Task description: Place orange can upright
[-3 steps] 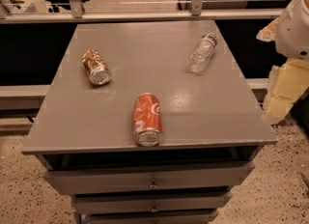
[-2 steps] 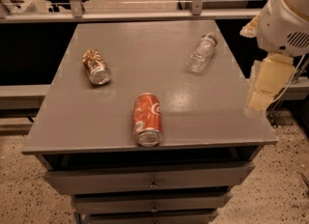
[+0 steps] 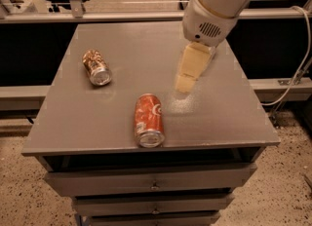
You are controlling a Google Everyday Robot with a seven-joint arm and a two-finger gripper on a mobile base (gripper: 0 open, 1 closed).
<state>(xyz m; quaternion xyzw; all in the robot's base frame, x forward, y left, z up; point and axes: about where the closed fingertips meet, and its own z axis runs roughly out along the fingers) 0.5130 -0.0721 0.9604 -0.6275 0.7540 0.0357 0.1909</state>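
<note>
The orange can [image 3: 96, 67], copper-orange with a mottled brown-gold pattern and a silver top, lies on its side at the left of the grey table top [image 3: 122, 40], its silver end facing the front. My gripper [image 3: 185, 84] hangs from the white arm [image 3: 214, 10] over the middle right of the table. It is well to the right of the orange can and is empty. A brighter red-orange can with a white logo [image 3: 149, 120] lies on its side near the front edge, just left of and below the gripper.
The table is a grey cabinet with drawers [image 3: 151, 183] below the front edge. Black benches and a rail [image 3: 97, 18] stand behind it. A cable [image 3: 297, 74] hangs at the right. The floor is speckled.
My arm has swung left from beyond the table's right edge to over the table's middle right. It now covers the clear plastic bottle that showed at the back right. The cans have not moved.
</note>
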